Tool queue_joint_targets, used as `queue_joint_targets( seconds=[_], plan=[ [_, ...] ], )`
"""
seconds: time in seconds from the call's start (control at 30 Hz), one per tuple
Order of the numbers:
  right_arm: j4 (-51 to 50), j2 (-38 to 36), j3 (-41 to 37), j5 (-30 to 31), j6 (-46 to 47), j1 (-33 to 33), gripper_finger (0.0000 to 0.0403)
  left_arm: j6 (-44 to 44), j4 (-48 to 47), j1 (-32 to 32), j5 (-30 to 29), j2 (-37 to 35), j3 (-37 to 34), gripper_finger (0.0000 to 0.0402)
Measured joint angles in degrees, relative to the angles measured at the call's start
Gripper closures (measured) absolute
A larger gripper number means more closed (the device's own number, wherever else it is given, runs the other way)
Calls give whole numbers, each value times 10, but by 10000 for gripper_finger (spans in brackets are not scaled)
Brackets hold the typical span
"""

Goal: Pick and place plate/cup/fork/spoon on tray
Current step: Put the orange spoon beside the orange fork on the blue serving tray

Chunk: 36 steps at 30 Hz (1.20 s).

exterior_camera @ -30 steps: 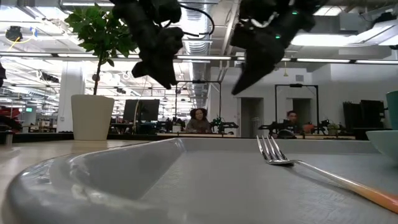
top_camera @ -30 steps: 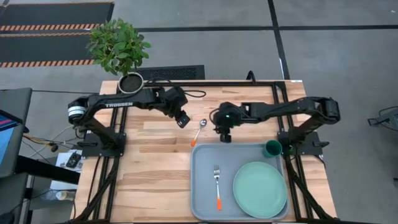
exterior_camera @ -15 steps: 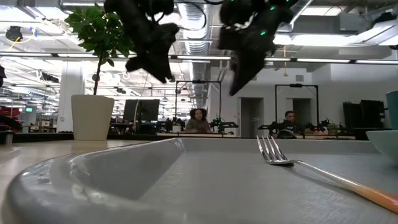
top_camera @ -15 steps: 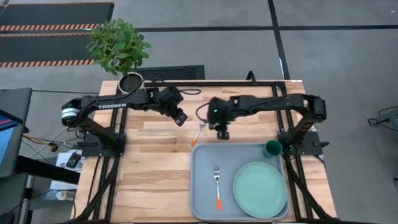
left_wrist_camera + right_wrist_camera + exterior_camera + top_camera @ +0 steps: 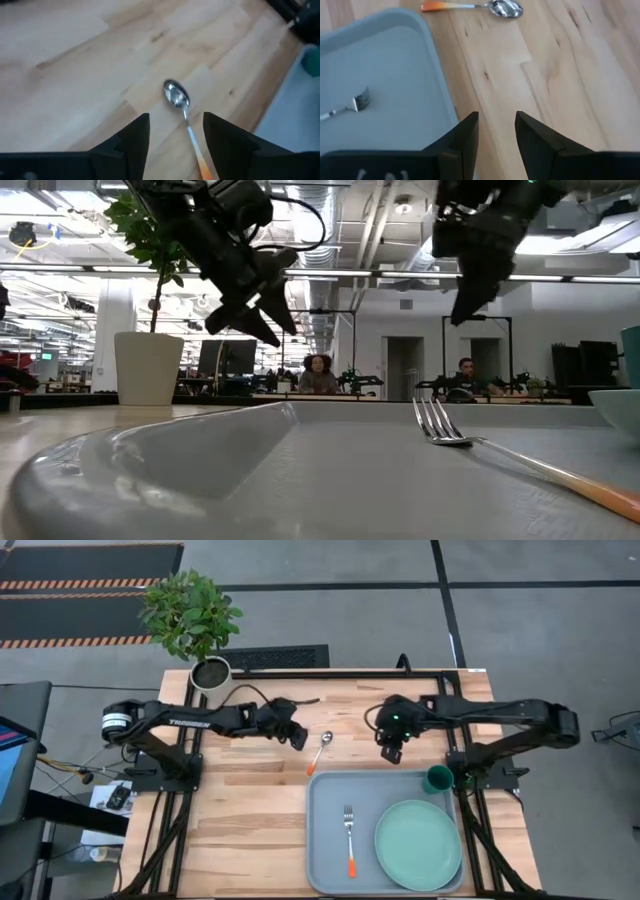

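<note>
The silver spoon with an orange handle end lies flat on the wooden table just beyond the tray's far left corner. It also shows in the left wrist view and the right wrist view. My left gripper is open and hovers just left of the spoon's bowl. My right gripper is open and empty above the table, beyond the tray's far rim. The grey-blue tray holds the fork and the mint-green plate. The teal cup stands at the tray's far right corner.
A white pot with a leafy plant stands at the table's far left corner. Bare wood lies left of the tray. People sit in the room beyond the table in the low view.
My right gripper has swung toward the table's right edge, away from the spoon. My left gripper has dropped lower and come a little closer to the spoon. The spoon, fork, plate and cup have stayed where they were.
</note>
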Motion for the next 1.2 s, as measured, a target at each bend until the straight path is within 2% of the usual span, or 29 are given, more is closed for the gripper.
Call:
queue_joint_targets(
  seconds=[0.13,0.3,0.53,0.7,0.8,0.9,1.07,1.2],
  plan=[
    [20,-35,-43,0,40,7,254,-24,42,-30,-10,38,0,223],
    [21,-54,-49,0,47,17,255,-58,57,-53,-11,107,4,223],
    [26,-59,-49,0,42,16,259,-44,33,-80,-30,203,80,223],
    [19,-58,-49,0,40,17,259,-41,-26,-84,-62,256,133,223],
    [14,-58,-49,0,39,16,258,-23,-23,-87,-64,280,151,227],
    [11,-58,-49,0,38,16,258,-17,-56,-88,-77,296,168,259],
    [6,-58,-49,0,37,16,265,-12,-73,-86,-71,300,173,378],
    [6,-58,-49,0,38,16,269,-10,-76,-78,-60,295,176,394]
  ],
)
